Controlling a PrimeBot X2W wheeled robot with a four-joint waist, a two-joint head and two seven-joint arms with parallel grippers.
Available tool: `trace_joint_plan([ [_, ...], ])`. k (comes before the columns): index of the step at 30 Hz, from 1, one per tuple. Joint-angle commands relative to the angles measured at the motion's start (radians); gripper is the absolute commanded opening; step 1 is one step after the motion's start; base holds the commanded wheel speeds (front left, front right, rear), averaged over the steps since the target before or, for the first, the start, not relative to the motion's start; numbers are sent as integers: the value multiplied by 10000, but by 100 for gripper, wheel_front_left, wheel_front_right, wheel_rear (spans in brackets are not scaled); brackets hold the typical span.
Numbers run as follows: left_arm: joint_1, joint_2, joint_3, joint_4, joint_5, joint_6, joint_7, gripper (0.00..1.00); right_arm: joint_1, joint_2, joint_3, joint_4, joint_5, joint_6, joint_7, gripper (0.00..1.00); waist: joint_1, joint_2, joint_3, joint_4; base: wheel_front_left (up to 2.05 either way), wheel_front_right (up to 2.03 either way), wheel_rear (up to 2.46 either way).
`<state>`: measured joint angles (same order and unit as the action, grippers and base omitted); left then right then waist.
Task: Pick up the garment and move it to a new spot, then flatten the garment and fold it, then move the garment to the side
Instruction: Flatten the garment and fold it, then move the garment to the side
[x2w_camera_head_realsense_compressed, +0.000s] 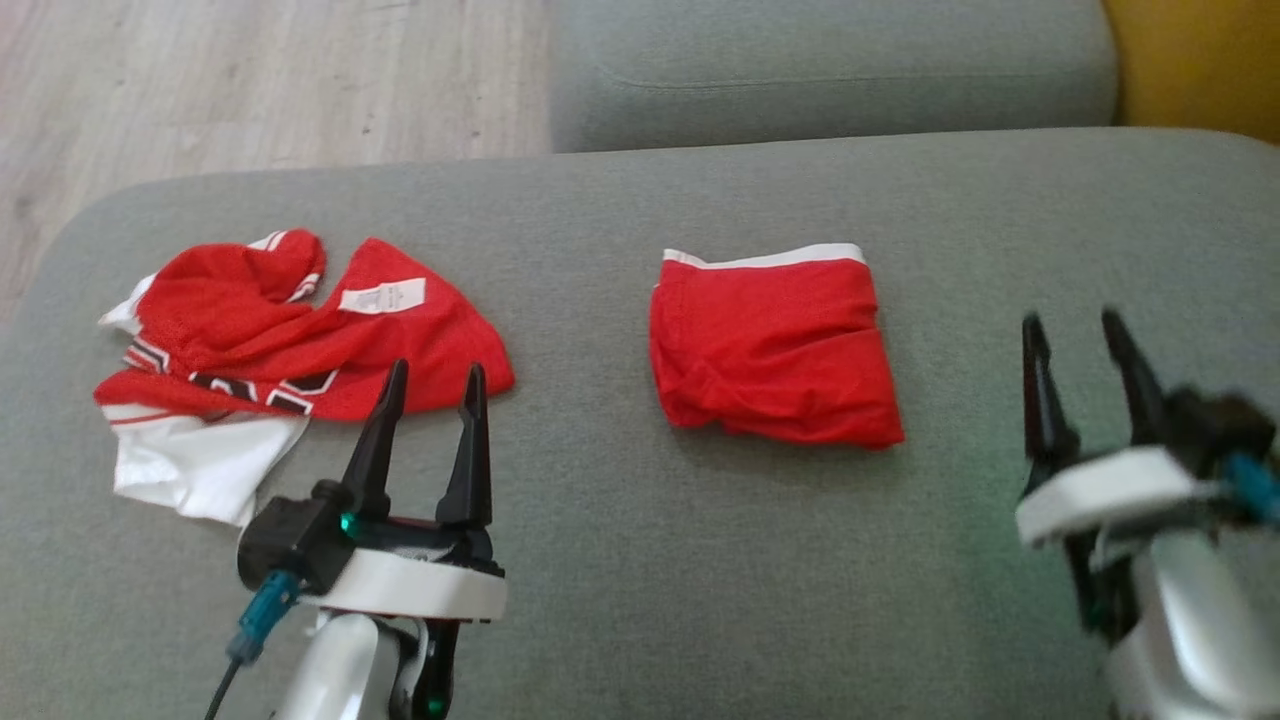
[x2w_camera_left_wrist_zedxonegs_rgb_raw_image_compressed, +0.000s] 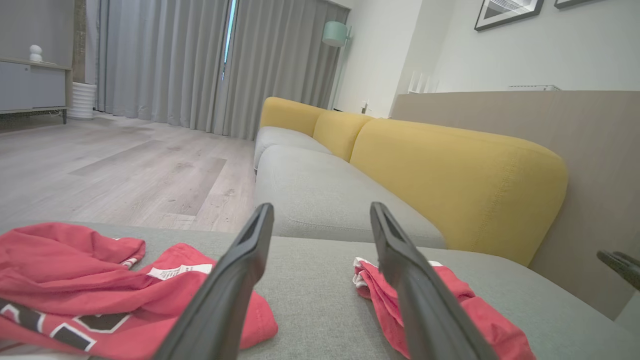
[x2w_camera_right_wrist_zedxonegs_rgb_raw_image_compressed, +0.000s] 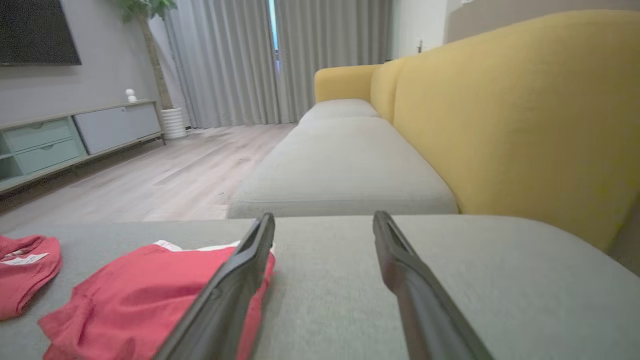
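Observation:
A folded red garment (x2w_camera_head_realsense_compressed: 775, 345) with a white waistband lies flat on the grey sofa seat (x2w_camera_head_realsense_compressed: 600, 560), near the middle. It shows in the left wrist view as the garment (x2w_camera_left_wrist_zedxonegs_rgb_raw_image_compressed: 460, 310) and in the right wrist view as the garment (x2w_camera_right_wrist_zedxonegs_rgb_raw_image_compressed: 145, 295). My right gripper (x2w_camera_head_realsense_compressed: 1082, 322) hovers open to the right of it, empty, apart from the cloth. My left gripper (x2w_camera_head_realsense_compressed: 437, 372) stands open and empty at the lower left, its tips at the edge of a crumpled red and white jersey (x2w_camera_head_realsense_compressed: 270, 340).
The crumpled jersey (x2w_camera_left_wrist_zedxonegs_rgb_raw_image_compressed: 75, 295) with a white label lies at the left end of the seat. A second grey cushion (x2w_camera_head_realsense_compressed: 830, 70) lies beyond. Yellow backrests (x2w_camera_right_wrist_zedxonegs_rgb_raw_image_compressed: 525, 115) run along the right. Wooden floor (x2w_camera_head_realsense_compressed: 250, 80) lies past the left edge.

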<state>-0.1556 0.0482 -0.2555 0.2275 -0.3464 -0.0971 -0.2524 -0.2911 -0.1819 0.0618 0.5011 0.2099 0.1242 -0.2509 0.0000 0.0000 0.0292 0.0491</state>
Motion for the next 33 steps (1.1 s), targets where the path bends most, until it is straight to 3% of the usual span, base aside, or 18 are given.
trace_joint_plan([
  [1, -269, 20, 388, -352, 141, -32, -93, 100, 106, 372, -178, -707, -362, 65, -107, 100, 0, 0, 19, -108, 0, 0, 0],
  [7, -68, 20, 375, -314, 392, -91, -93, 100, 1316, 1117, -876, -1685, -1224, 65, -107, 100, 0, 0, 85, -289, 0, 0, 0],
  [20, -194, 20, 173, -485, 433, -139, -93, 100, 1186, 1310, -1028, -2016, -1469, 65, -108, 100, 0, 0, 394, -91, 0, 0, 0],
  [27, -413, 20, 52, -578, 434, -149, -93, 100, 751, 1314, -1070, -1581, -1463, 65, -98, 100, 0, 0, 805, 219, 0, 0, 0],
  [33, -721, 20, -163, -596, 352, -145, -93, 100, -365, 1315, -974, -318, -1404, 65, 733, 100, 0, 0, 1347, 708, 0, 0, 0],
])
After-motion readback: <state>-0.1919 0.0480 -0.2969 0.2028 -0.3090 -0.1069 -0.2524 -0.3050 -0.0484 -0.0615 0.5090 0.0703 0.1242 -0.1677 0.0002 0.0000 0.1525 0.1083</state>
